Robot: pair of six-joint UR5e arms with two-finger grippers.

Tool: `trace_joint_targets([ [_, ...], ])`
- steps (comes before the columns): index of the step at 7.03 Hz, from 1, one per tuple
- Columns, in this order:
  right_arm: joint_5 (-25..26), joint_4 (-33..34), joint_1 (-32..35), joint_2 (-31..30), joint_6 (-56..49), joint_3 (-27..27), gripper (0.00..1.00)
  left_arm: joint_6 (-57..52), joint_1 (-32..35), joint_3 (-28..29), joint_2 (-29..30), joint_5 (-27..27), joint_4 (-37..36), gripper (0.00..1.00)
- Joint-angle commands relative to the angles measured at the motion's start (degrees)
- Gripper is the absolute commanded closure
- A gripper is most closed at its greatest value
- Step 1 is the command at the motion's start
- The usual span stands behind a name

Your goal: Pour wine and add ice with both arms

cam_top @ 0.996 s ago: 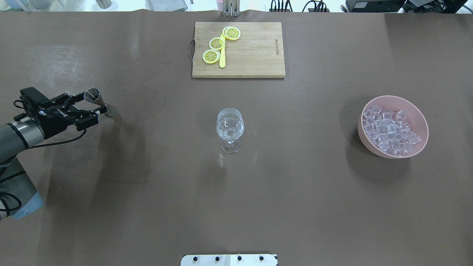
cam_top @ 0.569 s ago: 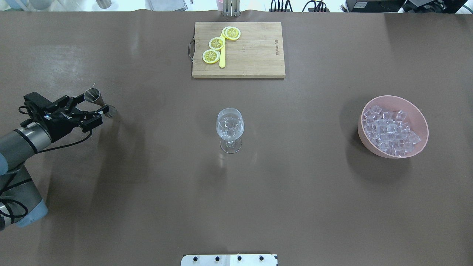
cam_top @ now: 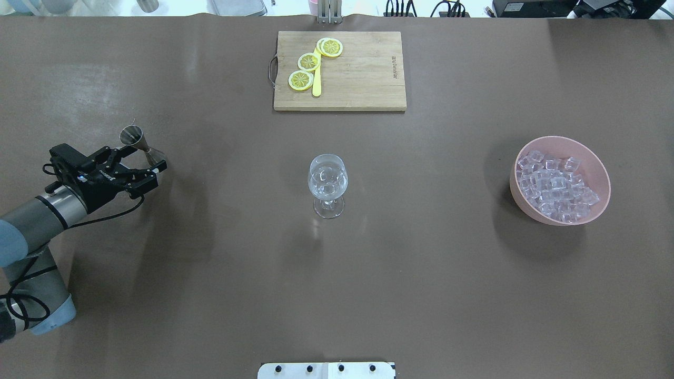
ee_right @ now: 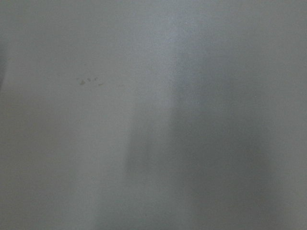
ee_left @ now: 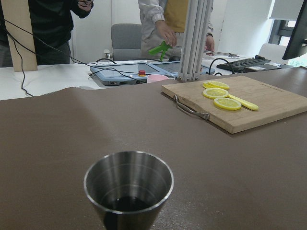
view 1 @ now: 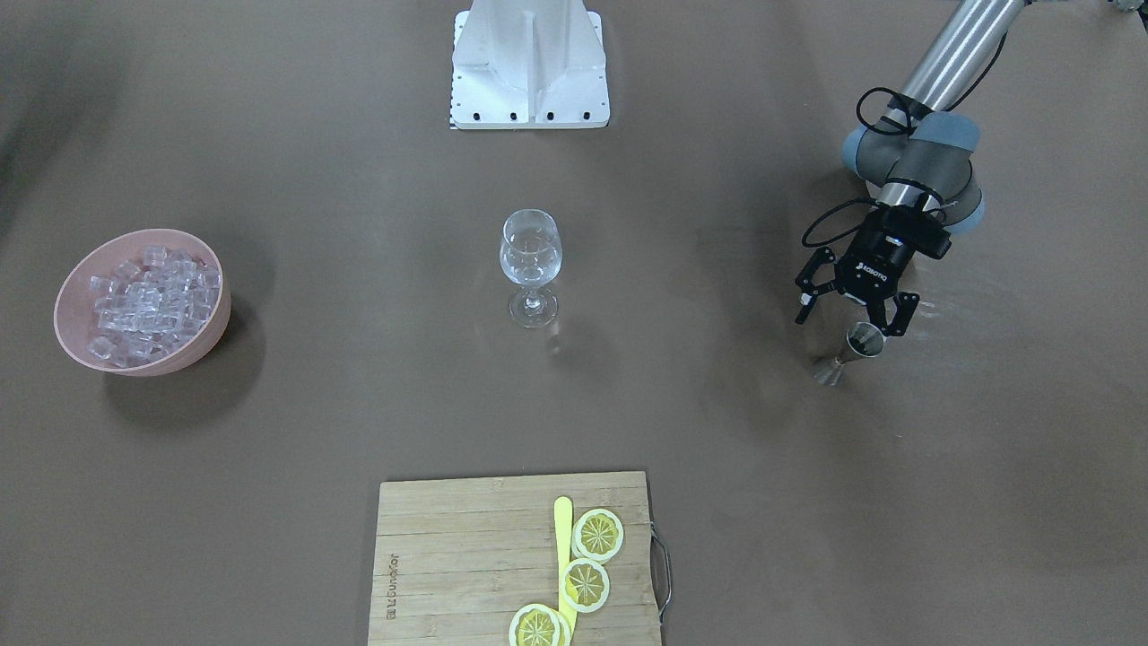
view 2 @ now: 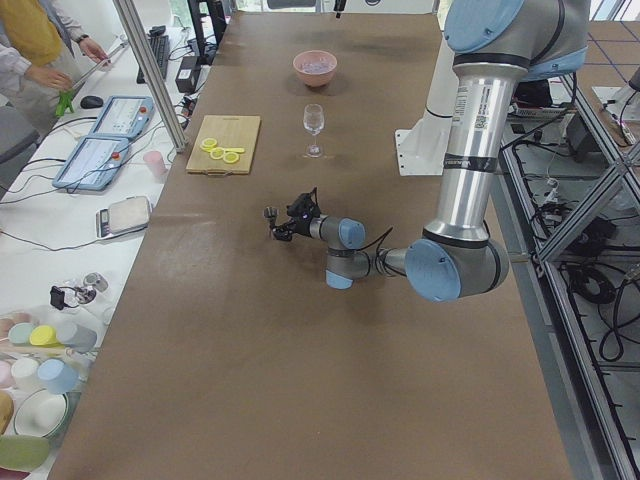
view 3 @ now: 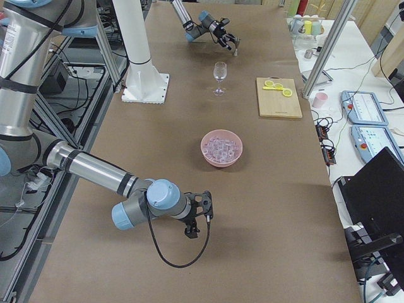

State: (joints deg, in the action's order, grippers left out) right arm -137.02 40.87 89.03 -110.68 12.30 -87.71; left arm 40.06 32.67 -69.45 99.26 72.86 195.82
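A steel jigger stands on the table at the left; the left wrist view shows a little dark liquid in the jigger. My left gripper is open, its fingertips on either side of the jigger's upper part, not closed on it; it also shows in the front view. A wine glass stands at the table's middle with something clear inside. The ice fills a pink bowl at the right. My right gripper shows in the exterior right view and at the top edge of the left view, low over the table; I cannot tell its state.
A wooden cutting board with three lemon slices and a yellow stick lies at the far middle. The white robot base stands at the near edge. The right wrist view is a blurred grey surface.
My left gripper has moved right and a little toward the robot, staying open. The jigger has not moved.
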Motion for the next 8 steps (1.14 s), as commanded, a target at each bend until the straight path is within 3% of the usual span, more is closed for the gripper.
trace_joint_targets([
  [1, 0.0, 0.0, 0.0, -0.2, 0.0, -0.1, 0.0, 0.0, 0.0, 0.1, 0.8, -0.1, -0.2, 0.03],
  [3, 0.0, 0.0, 0.0, -0.2, 0.0, -0.2, 0.0, 0.1, 1.2, 0.2, 0.9, -0.3, -0.3, 0.03],
  [8, 0.0, 0.0, 0.0, -0.2, 0.0, -0.2, 0.0, 0.3, 0.6, 1.3, 1.0, -7.3, -1.8, 0.03],
])
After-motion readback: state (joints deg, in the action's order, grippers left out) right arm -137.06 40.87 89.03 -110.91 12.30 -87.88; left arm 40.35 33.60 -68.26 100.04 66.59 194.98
